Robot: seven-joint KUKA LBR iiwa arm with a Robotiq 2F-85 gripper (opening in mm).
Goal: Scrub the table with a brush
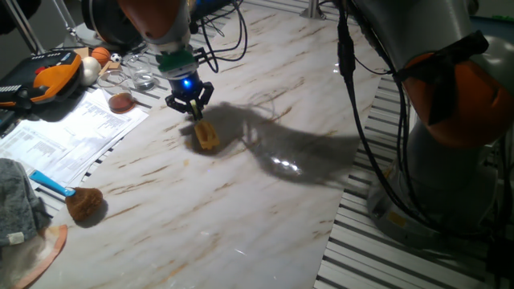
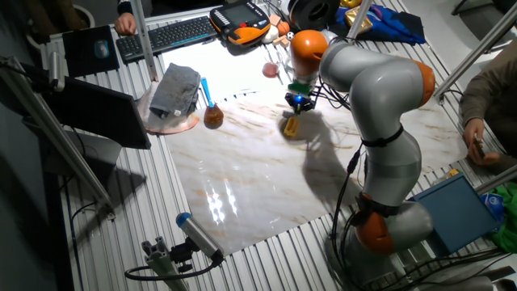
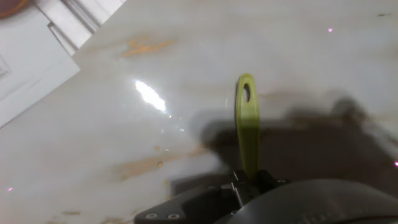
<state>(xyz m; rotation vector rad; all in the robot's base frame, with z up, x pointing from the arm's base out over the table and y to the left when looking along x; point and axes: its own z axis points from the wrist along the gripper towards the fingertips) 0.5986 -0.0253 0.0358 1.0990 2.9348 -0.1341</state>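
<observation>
Yellow-headed brush [image 1: 206, 135] sits on the marble table [image 1: 241, 201], handle clamped by the gripper [image 1: 189, 103].

One fixed view is being taken from low and close beside the table [image 1: 241, 201], looking across it toward the cluttered far edge, with the arm's base at right. The other fixed view is being taken from high up and farther back, on a different side, so the whole table [image 2: 266, 186] and arm are being covered. Both fixed views are sharing the gripper [image 1: 189, 101] [image 2: 296, 103], the brush [image 1: 206, 135] [image 2: 290, 126] and the fluffy brown brush [image 1: 83, 203] [image 2: 212, 115]. The hand view is being taken very near the marble, looking along the brush [image 3: 247, 121] handle.
</observation>
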